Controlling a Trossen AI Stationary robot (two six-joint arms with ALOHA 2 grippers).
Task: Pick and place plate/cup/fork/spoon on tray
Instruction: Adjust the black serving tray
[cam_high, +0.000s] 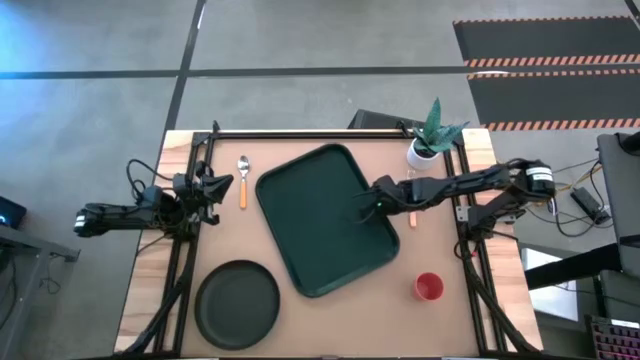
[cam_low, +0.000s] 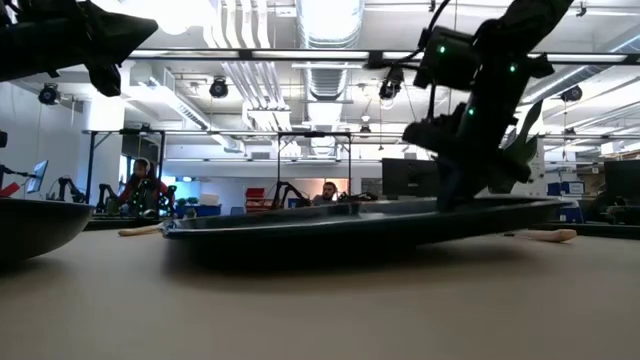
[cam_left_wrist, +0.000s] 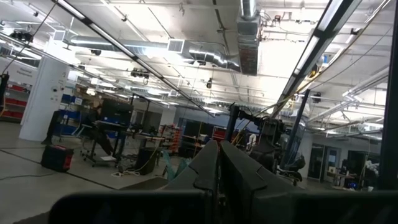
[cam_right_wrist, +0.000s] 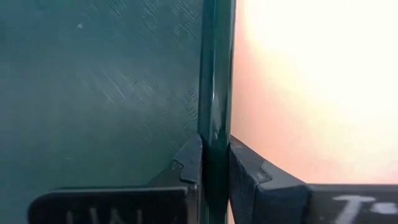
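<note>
The dark green tray (cam_high: 325, 220) lies in the table's middle. My right gripper (cam_high: 366, 207) is shut on its right rim. My left gripper (cam_high: 215, 185) hovers shut and empty at the table's left side, next to the spoon (cam_high: 243, 175), which lies flat left of the tray. The fork's orange handle (cam_high: 411, 215) shows on the table right of the tray; the right arm hides its middle. The red cup (cam_high: 428, 287) stands at the near right. The dark plate (cam_high: 238, 303) sits at the near left. My right gripper pinches the tray's right raised rim (cam_right_wrist: 214, 112) between its two fingers, one finger (cam_right_wrist: 189, 163) inside the tray and one (cam_right_wrist: 245, 168) outside. The fingers come from above, pointing down, across the rim. The tray's right side is lifted off the table.
A white pot with a green plant (cam_high: 428, 145) stands at the far right, close to the right arm. Black frame rails (cam_high: 190, 250) run along the table's left and right sides. Bare tabletop (cam_high: 330, 325) lies near the front edge between plate and cup.
</note>
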